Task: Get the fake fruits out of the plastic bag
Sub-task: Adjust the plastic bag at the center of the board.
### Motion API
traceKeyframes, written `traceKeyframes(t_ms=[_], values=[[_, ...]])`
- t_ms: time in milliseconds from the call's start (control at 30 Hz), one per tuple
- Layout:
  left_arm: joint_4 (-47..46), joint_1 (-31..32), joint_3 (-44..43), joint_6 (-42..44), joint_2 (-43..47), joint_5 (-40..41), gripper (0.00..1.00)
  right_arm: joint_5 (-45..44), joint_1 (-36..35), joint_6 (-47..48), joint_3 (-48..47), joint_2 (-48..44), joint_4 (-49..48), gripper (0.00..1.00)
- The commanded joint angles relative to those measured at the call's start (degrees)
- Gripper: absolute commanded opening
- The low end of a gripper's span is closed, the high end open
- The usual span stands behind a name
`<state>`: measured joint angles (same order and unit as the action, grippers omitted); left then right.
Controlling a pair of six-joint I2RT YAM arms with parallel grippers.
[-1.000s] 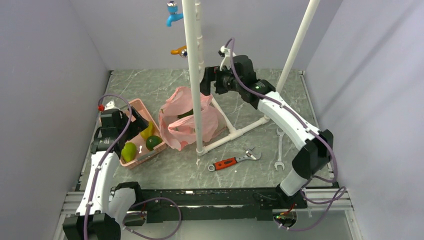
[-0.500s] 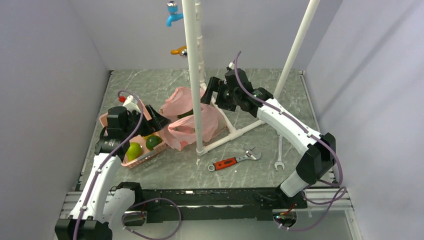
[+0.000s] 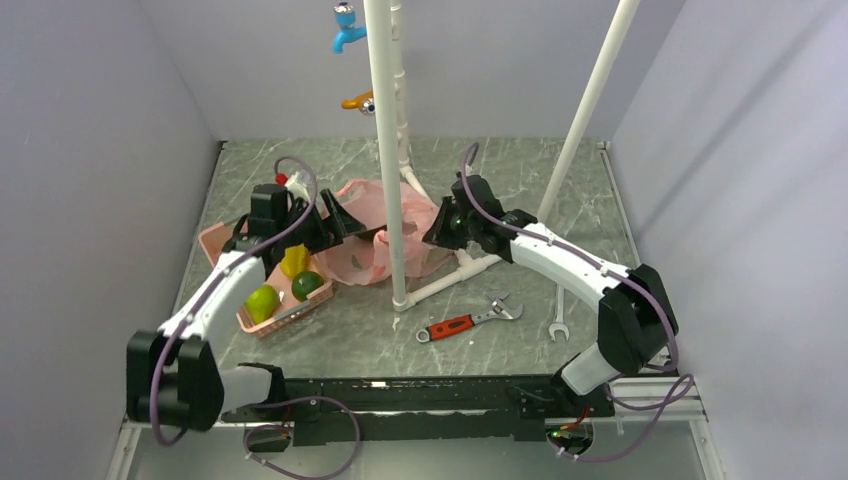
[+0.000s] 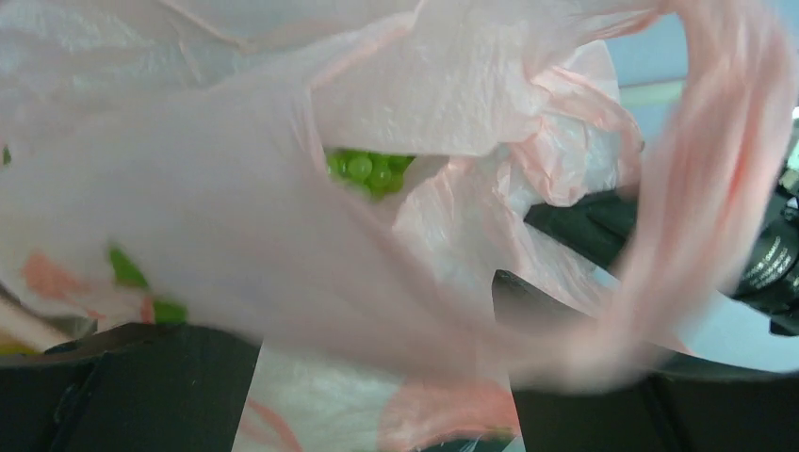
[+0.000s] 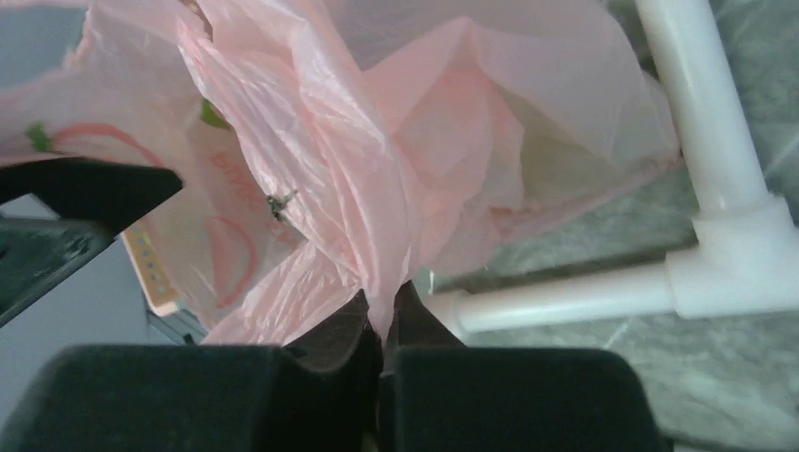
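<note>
Nearest the arms, at the bag's eight o'clock, the basket (image 3: 215, 236) holds three fruits (image 3: 262, 300), so part of the job looks done. Beyond it lies the bag (image 3: 372, 255), and at least one bumpy green fruit (image 4: 367, 169) shows through its mouth, left to fetch. Left gripper (image 3: 350, 215) hangs spread at the bag's ten o'clock, plastic draped across its jaws, the fruit ahead of them. Right gripper (image 5: 382, 315), at three o'clock, is pressed together on a fold of the bag
</note>
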<state>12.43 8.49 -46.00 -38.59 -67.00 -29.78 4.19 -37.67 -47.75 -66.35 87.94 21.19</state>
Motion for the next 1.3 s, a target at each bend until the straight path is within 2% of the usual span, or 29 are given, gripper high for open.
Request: traceKeyframes(t_ms=[0,167,267,433,533,667,767,833,933,1033,1167,1200,1267], values=[[-5.5,0.1,-8.4,-0.5,-9.4,-2.3,0.93,8.0,4.9,4.8,4.2,-1.9,-16.0,0.0],[-3.3,-1.4,-16.7,0.1,-19.5,3.2,0.95,26.1,11.8,14.1,2.3,5.9,-28.5,0.0],[-2.6,-2.9,-21.6,1.3,-23.7,6.7,0.96,31.5,13.3,19.0,-1.6,10.0,-34.2,0.0],[-1.3,-3.8,-27.1,2.3,-27.7,5.2,0.95,39.4,13.9,29.2,-1.7,13.1,-41.2,0.0],[-4.6,-3.7,-22.2,1.2,-24.4,3.6,0.94,39.8,13.8,33.7,5.7,10.4,-45.5,0.0],[-11.0,-2.2,-9.7,-0.3,-15.5,0.9,0.94,39.0,13.5,32.2,17.5,1.6,-50.2,0.0],[-10.8,1.1,-3.2,0.0,-9.6,2.0,0.94,31.1,10.6,32.8,22.7,-6.1,-45.1,0.01],[-11.9,3.3,1.3,-0.9,-5.7,2.8,0.94,24.2,7.9,34.7,22.8,-9.7,-35.8,0.07],[-13.1,5.3,5.9,-1.7,-0.7,5.0,0.94,17.9,5.7,33.1,24.5,-13.0,-28.8,0.23],[-11.0,6.7,7.3,-0.1,2.6,8.2,0.94,18.5,5.5,28.6,24.5,-15.1,-24.4,0.44],[-9.1,7.5,5.9,2.8,2.3,7.9,0.92,21.3,5.4,14.2,21.9,-15.7,-21.6,0.75],[-8.9,7.7,5.3,2.8,1.5,6.9,0.91,20.8,5.4,10.2,20.6,-15.5,-19.2,0.8],[-10.5,8.6,5.3,2.2,0.9,5.4,0.87,18.6,5.3,2.7,17.6,-14.7,-14.2,0.84]])
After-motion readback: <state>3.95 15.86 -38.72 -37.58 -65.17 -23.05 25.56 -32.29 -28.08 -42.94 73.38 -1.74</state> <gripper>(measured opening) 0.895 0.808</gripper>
